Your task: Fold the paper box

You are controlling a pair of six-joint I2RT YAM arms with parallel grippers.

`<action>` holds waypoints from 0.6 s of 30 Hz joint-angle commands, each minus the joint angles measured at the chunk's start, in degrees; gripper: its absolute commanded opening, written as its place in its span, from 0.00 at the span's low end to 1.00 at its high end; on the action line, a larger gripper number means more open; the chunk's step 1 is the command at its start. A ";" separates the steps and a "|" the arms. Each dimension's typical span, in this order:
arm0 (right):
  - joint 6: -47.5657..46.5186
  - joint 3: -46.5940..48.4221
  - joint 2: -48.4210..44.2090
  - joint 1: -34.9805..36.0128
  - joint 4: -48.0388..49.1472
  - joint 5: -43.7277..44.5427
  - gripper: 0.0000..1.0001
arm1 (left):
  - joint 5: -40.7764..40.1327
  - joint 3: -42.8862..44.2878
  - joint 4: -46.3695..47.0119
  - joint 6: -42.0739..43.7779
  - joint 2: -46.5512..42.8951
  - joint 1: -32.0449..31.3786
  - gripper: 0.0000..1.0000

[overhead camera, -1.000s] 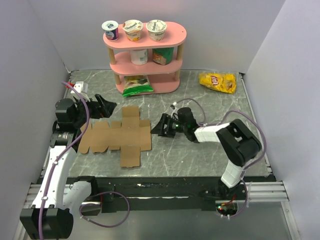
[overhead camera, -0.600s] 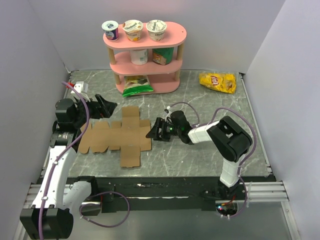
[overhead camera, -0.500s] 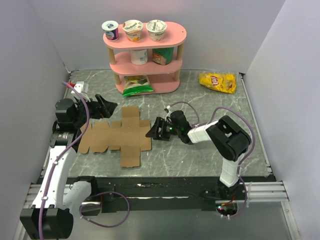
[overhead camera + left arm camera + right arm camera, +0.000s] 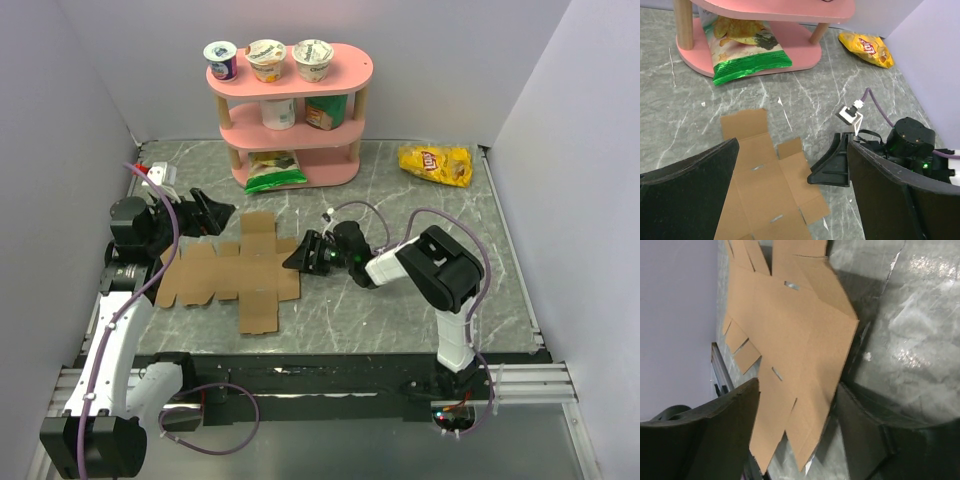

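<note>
right gripper (image 4: 298, 258), jaws apart astride an edge flap of the flat brown cross-shaped cardboard sheet (image 4: 240, 272), apparently poised to fold it; left gripper (image 4: 214, 214) hovers wide open, empty.

My left arm's reared up by the left edge of the table (image 4: 420, 215) with the left gripper (image 4: 207, 214) spread wide and aimed rightwards, while my right arm's stretched low toward the middle, right gripper (image 4: 297, 258) pointing left, jaws apart too.

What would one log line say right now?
box: flat | right gripper: open, at box's right edge | left gripper: open, off box
</note>
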 commanded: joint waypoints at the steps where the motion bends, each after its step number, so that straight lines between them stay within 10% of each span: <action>1: 2.43 0.16 2.65 0.56 5.03 1.49 0.64 | 1.52 -0.20 2.32 -0.80 -0.84 -0.18 0.96; 18: 3.14 -0.46 3.27 0.74 15.67 0.61 0.24 | 1.87 -0.46 2.85 -0.89 0.03 -0.10 0.96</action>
